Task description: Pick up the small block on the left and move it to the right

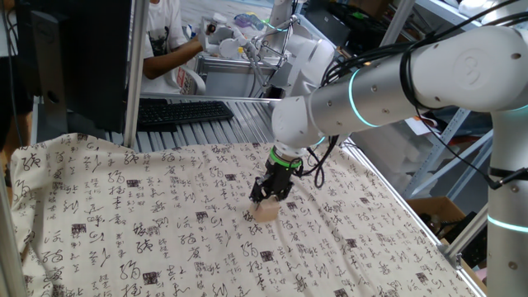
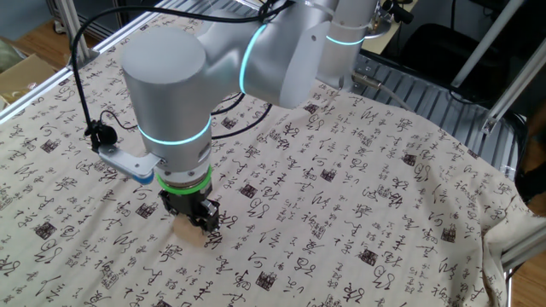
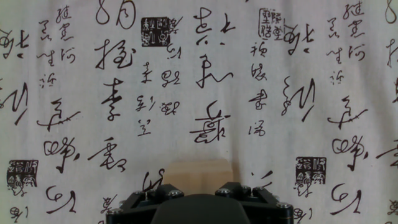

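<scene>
The small block [image 1: 266, 213] is a plain light tan wooden cube, low on the patterned cloth near the table's middle. My gripper [image 1: 269, 198] points straight down onto it, with its black fingers against the block's sides and the block's lower part showing beneath them. The other fixed view shows the block [image 2: 188, 231] just under the gripper [image 2: 199, 217]. In the hand view the block [image 3: 199, 170] sits between the two finger mounts at the bottom edge, partly hidden by the gripper body [image 3: 199, 208]. The fingertips themselves are hidden.
A white cloth with black calligraphy and seal prints [image 1: 165, 231] covers the table, with folds toward its right side. A black keyboard [image 1: 181, 111] lies beyond the cloth's far edge. A person sits behind the table at the back [image 1: 161, 41].
</scene>
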### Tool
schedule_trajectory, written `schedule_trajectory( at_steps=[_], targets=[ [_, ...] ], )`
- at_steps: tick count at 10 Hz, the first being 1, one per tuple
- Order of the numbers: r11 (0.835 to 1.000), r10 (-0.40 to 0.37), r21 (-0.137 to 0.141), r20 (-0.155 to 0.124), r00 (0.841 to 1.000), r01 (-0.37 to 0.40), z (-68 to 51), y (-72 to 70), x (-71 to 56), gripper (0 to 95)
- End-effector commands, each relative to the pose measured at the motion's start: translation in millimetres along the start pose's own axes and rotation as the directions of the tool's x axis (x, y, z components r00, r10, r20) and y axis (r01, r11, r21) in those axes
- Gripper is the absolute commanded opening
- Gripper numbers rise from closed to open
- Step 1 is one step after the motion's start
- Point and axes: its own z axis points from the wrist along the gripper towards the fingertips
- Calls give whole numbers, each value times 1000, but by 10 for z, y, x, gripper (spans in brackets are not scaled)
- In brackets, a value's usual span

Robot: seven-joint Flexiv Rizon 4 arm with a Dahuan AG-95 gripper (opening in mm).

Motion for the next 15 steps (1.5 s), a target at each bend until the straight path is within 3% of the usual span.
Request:
schedule_trajectory(
  at_steps=[1,4,15],
  targets=[
    [1000,0,0,4,1000,0,6,-1,-1,0],
    [1000,3,-19,14,1000,-3,-100,-27,37,0],
    [999,43,-24,21,999,-43,-480,-135,256,0]
  ],
)
